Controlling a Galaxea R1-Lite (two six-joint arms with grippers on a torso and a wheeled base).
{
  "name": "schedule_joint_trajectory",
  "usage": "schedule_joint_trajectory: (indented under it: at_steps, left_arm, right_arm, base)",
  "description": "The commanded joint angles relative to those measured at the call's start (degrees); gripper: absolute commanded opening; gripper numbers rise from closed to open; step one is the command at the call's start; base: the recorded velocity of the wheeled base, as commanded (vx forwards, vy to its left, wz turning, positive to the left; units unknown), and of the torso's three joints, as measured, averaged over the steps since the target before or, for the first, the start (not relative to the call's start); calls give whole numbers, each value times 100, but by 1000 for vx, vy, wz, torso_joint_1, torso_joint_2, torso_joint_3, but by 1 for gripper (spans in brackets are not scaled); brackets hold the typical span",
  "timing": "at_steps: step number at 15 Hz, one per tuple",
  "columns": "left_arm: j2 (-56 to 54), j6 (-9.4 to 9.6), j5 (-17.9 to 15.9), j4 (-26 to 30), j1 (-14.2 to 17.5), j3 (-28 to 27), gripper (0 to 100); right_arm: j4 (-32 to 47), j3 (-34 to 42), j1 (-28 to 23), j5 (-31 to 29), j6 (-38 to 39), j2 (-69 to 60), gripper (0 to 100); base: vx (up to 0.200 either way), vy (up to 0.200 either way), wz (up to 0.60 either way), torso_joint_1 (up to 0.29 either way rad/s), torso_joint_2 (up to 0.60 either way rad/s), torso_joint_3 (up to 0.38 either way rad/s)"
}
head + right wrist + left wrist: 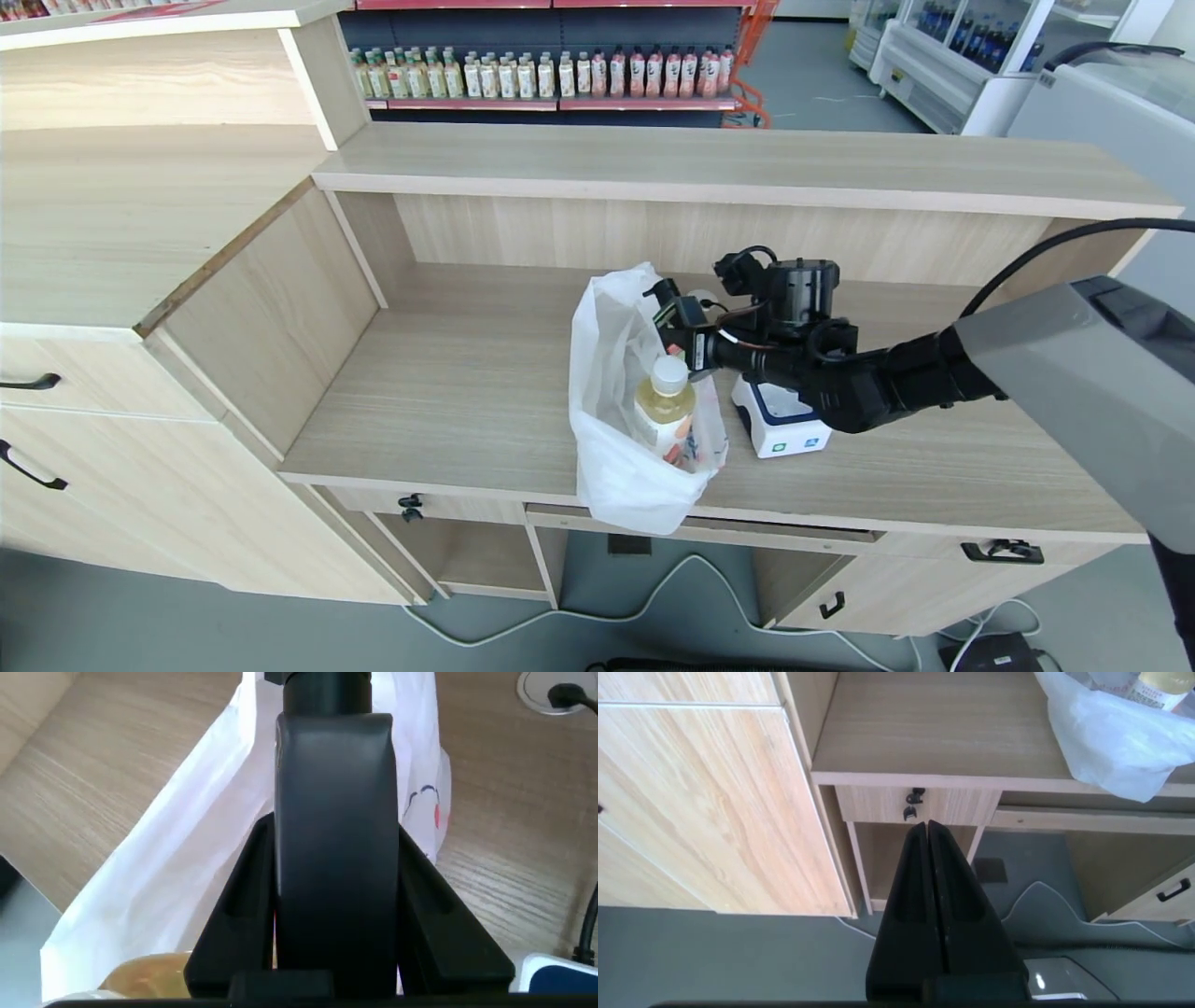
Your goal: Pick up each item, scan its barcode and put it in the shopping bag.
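Left end effector, tapered fingers pressed together, near wood-grain counter bearing crinkled shopping bag.

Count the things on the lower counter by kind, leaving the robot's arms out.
shopping bag: 1
bottle, standing in the bag: 1
scanner, white and blue, beside the bag: 1
Total: 3
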Motion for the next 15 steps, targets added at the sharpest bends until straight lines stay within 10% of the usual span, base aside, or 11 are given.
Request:
schedule_joint_trajectory:
  at_steps: [1, 15]
  left_arm:
    - [6, 1, 1, 0, 1, 1, 0]
    - [6, 1, 1, 0, 1, 1, 0]
  right_arm:
    - [-9, -128, 21, -5, -7, 271, 0]
    - [-176, 109, -67, -146, -218, 613, 0]
  base:
    - [0, 0, 0, 0, 0, 0]
    - [0, 0, 0, 0, 0, 0]
